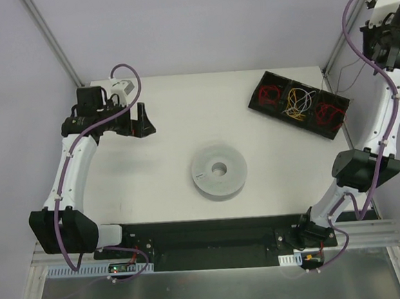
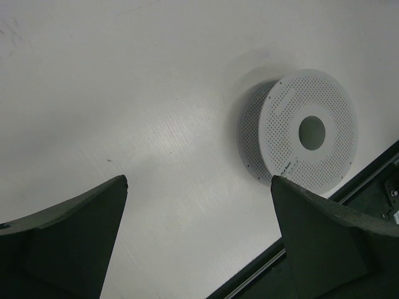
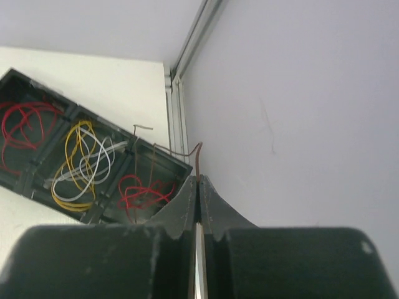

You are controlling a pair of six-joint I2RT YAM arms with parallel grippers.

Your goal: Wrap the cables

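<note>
Cables (image 3: 197, 163): hair-fine, likely light, springy; best pinched near an end | right end effector (image 3: 198, 187) closed on 1 strand | left end effector (image 2: 199, 182) spread, empty

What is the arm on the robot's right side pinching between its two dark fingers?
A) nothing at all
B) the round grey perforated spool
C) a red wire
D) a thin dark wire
D: in the right wrist view, the right gripper is shut on a thin dark wire that rises from between its fingertips.
</note>
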